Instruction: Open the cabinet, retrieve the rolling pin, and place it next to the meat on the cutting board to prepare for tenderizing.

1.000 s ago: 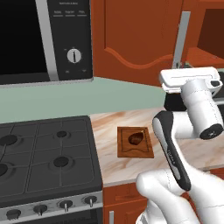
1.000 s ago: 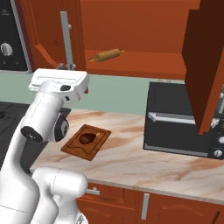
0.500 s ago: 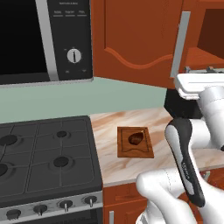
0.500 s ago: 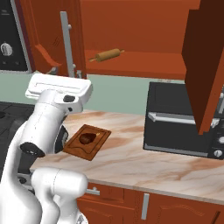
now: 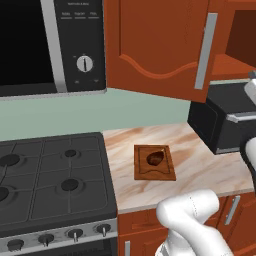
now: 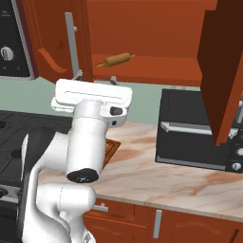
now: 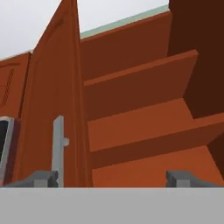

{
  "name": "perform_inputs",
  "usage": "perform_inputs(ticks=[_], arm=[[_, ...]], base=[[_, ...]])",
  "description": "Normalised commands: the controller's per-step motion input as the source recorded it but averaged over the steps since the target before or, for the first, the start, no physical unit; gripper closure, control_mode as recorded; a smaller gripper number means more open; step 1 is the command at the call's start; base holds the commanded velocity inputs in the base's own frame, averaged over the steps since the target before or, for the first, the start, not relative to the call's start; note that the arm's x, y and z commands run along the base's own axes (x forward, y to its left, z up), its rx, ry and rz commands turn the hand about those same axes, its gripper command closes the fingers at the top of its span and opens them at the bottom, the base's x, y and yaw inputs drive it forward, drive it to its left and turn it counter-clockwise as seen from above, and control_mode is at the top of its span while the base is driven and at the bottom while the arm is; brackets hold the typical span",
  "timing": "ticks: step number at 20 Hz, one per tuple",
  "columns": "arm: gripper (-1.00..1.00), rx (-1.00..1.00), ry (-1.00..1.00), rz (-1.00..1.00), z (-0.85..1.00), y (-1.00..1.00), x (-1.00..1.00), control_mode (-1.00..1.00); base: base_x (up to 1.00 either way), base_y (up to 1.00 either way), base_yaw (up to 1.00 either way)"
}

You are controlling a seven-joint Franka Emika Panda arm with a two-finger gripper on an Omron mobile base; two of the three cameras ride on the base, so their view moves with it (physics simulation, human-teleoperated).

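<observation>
The pincer (image 7: 111, 178), spread wide after being pressed together a second ago, looks up past the left door's grey handle (image 7: 58, 151) into the cabinet (image 7: 140, 118), both doors swung out, which suggests the opening step is finished and the reach for the rolling pin (image 6: 116, 59) comes next. The pin lies on the lower shelf, well above the meat (image 5: 155, 158) on the cutting board (image 5: 154, 163) on the marble countertop (image 5: 200, 167); in the right base view the arm's wrist hides most of the board.
</observation>
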Motion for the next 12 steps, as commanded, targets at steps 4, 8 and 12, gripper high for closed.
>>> perform_inputs(ticks=[4,8,12], arm=[[-1.0,0.03,0.08,0.33,0.12,-0.16,-0.01,-1.0],[-1.0,0.0,0.11,0.33,0.01,0.0,0.14,-1.0],[-1.0,0.0,0.1,0.29,0.0,0.0,0.36,-1.0]], base=[[0.0,0.0,0.0],[0.0,0.0,0.0],[0.0,0.0,0.0]])
